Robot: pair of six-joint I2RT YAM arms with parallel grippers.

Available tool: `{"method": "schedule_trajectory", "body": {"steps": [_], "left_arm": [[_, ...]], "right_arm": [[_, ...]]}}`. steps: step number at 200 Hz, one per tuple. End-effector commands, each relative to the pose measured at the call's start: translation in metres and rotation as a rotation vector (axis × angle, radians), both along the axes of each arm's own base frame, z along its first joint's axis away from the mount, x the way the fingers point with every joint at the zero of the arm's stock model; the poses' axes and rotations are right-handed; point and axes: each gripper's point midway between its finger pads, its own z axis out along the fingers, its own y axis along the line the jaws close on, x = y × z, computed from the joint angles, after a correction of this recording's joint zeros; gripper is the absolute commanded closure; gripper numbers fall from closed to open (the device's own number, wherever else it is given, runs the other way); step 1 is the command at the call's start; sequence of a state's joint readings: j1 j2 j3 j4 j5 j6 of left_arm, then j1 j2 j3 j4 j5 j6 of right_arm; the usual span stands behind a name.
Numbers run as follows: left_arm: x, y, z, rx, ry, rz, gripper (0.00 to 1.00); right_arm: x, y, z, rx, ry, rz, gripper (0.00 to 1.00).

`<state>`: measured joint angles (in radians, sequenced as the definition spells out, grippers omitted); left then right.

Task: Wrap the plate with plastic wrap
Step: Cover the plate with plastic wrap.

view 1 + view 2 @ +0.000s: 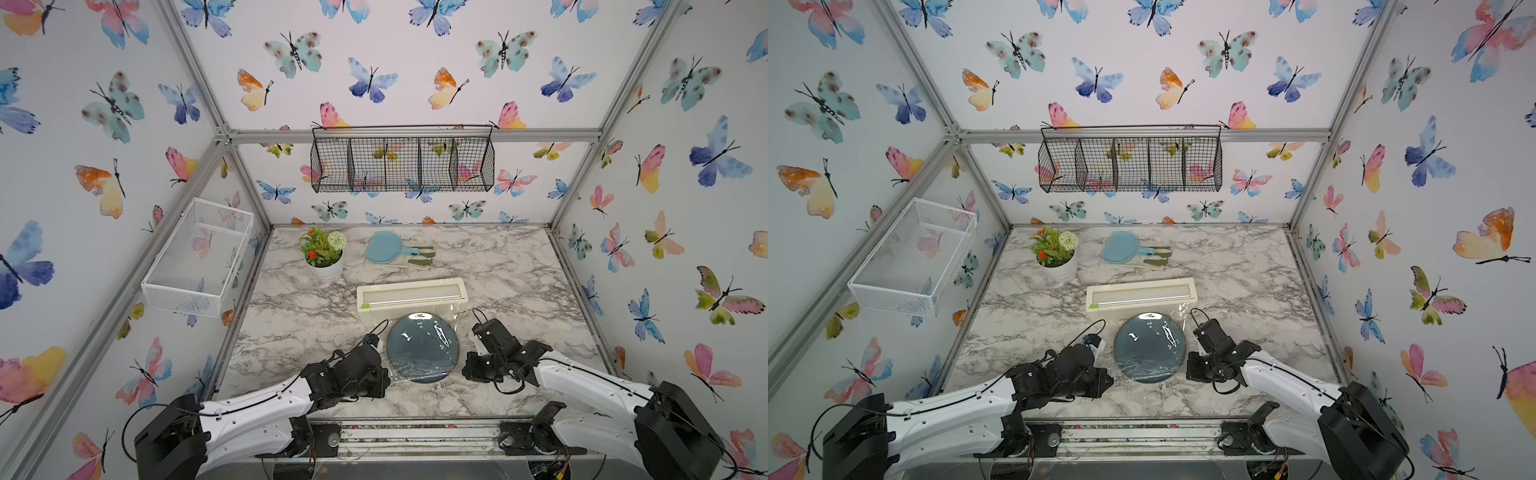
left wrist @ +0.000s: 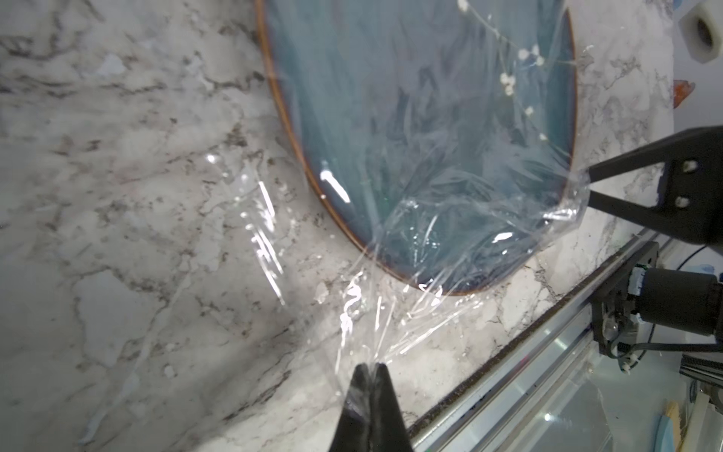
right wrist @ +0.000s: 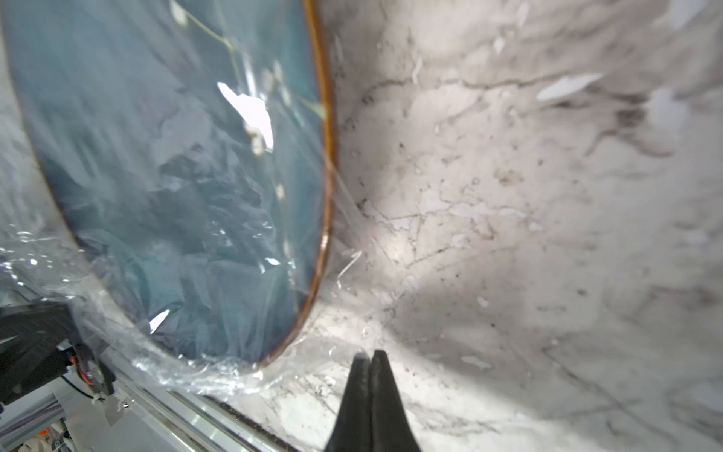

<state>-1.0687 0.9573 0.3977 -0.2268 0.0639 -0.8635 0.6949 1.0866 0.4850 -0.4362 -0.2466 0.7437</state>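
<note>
- At table [image 1: 519, 282] front-centre: dark-blue plate [image 1: 422, 347] flat, just in front of dispenser box [image 1: 411, 309].
- Over plate: plastic wrap [image 2: 430, 219], crinkled, spilling past near rim onto marble.
- L side of plate: left gripper [image 2: 369, 368], jaws clamped on bunched wrap corner.
- R side of plate: right gripper [image 3: 369, 355], jaws together just beside rim; grip on film unclear.

A staged robot test booth dressed like a kitchen: aluminium frame struts [image 1: 198, 79] at upper left carry butterfly-papered panels [image 1: 395, 50] around a marble-look tabletop [image 1: 519, 270], with a black wire basket [image 1: 402, 164] hung at centre and a potted plant [image 1: 322, 249] left of centre.
</note>
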Motion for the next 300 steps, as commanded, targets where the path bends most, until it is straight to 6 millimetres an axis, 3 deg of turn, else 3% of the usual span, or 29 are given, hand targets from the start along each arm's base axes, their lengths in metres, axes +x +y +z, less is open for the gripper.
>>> {"method": "schedule_trajectory", "body": {"steps": [1,49,120,182,300], "left_arm": [[-0.004,-0.003,0.009,0.007,-0.022,-0.001,1.0],[-0.009,0.004,0.01,0.025,-0.021,0.006,1.0],[-0.023,0.023,-0.013,0.027,0.036,0.028,1.0],[-0.03,0.033,-0.052,0.095,0.089,0.04,1.0],[-0.018,0.05,-0.085,0.265,0.132,0.138,1.0]], "right_arm": [[-0.012,-0.014,0.005,-0.054,0.023,0.001,0.98],[-0.021,-0.022,0.011,-0.061,0.034,-0.006,0.98],[-0.036,-0.025,0.001,-0.037,0.083,-0.017,0.98],[-0.04,-0.025,-0.022,-0.052,0.111,-0.006,0.98],[0.0,-0.027,-0.038,-0.194,0.022,-0.033,0.98]]}}
